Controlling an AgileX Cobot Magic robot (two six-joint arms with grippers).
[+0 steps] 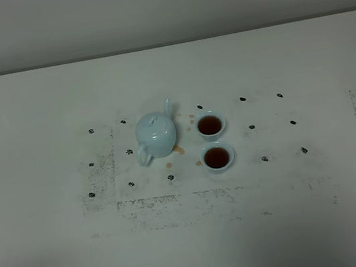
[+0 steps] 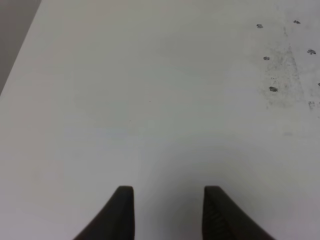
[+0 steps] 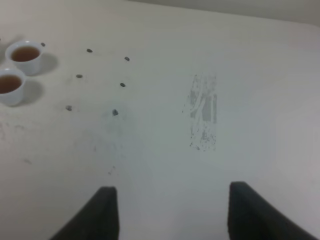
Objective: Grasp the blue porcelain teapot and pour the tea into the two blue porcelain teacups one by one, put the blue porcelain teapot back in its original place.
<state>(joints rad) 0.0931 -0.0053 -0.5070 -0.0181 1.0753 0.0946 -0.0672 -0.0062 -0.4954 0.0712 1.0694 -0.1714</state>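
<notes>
Risk: both cups (image 1: pixel 209 126) (image 1: pixel 217 157) are brimming with tea (image 1: pixel 209 126), so a stray arm sweep could slop more onto the already stained desk (image 1: pixel 62 260)
Teapot (image 1: pixel 155 135): upright at 9 o'clock of the cups, spout toward 1 o'clock
Left gripper (image 2: pixel 169 197): parted, empty, teapot out of its view
Right gripper (image 3: pixel 172 200): wide apart, empty, cups far off

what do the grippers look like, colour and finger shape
Only fingertips show, in the wrist views. The left gripper has two dark, near-black fingers tapering to blunt tips; one finger shows faint ridging inside. The right gripper has the same dark wedge-shaped fingers. No cables, markings or arm links are visible.
</notes>
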